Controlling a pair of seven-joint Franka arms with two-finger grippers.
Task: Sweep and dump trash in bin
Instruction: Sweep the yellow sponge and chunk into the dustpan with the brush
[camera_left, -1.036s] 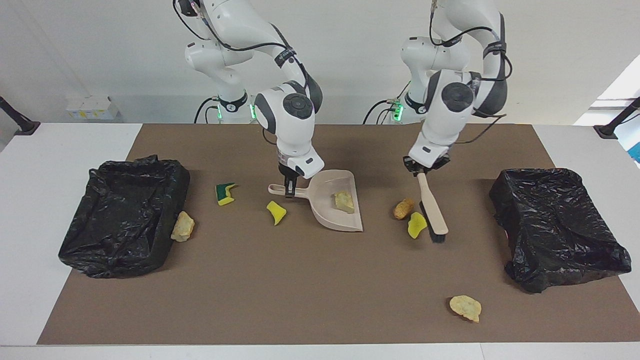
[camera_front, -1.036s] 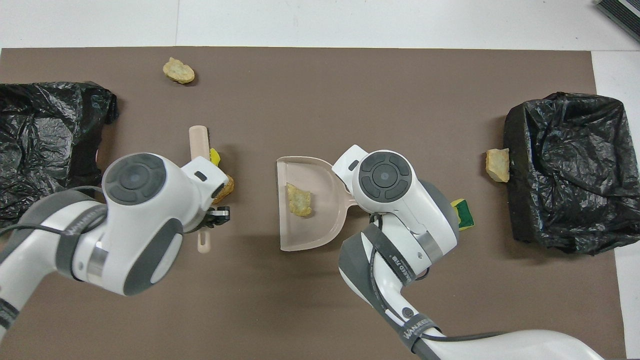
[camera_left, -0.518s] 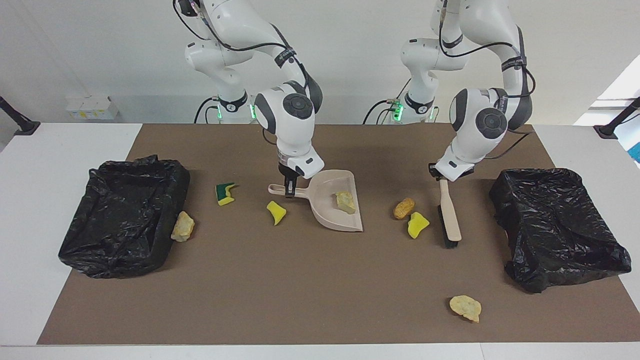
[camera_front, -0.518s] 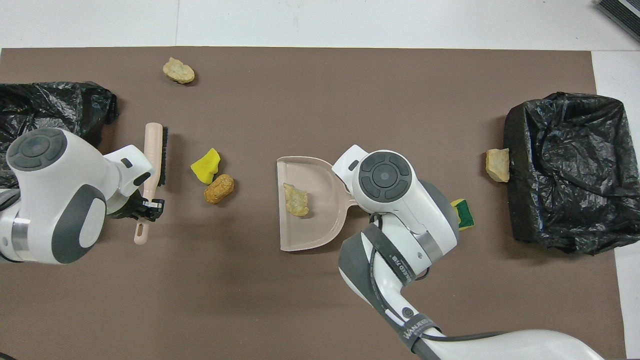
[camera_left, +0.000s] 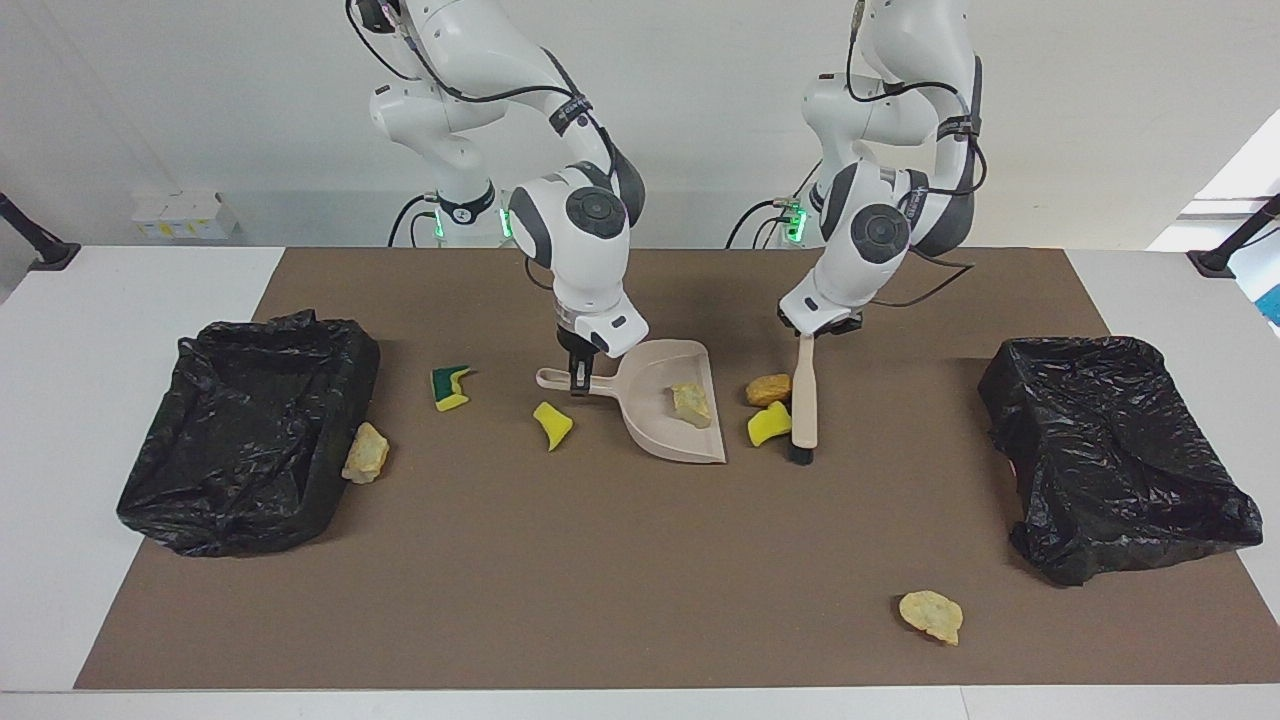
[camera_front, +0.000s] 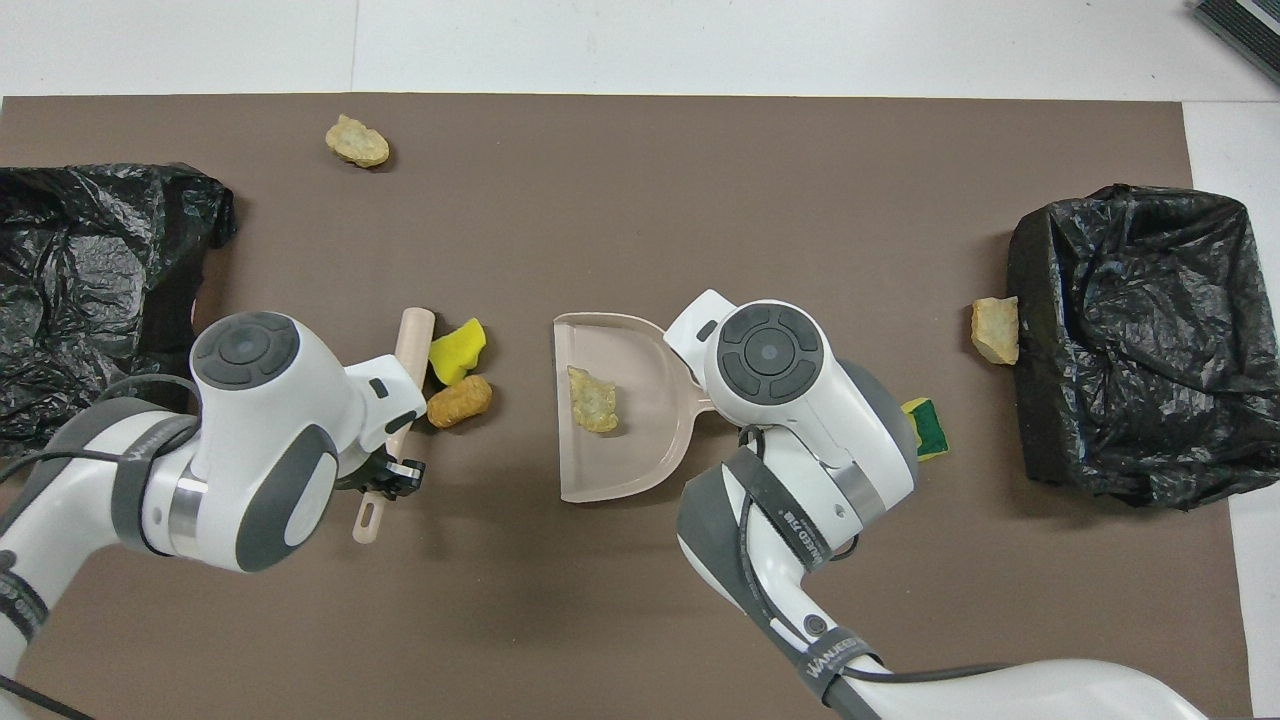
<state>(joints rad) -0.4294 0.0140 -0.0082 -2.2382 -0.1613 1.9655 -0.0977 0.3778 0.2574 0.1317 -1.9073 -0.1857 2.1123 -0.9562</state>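
My left hand (camera_left: 818, 328) pinches the brush (camera_left: 803, 405); my right hand (camera_left: 579, 377) pinches the pan (camera_left: 668, 408) handle. Two scraps (camera_left: 768, 407) lie between brush and pan mouth; one scrap (camera_left: 689, 403) sits inside the pan. Risk: a fast stroke could flick scraps past the pan lip, or nudge the pan. In the overhead view my right arm hides the pan handle.
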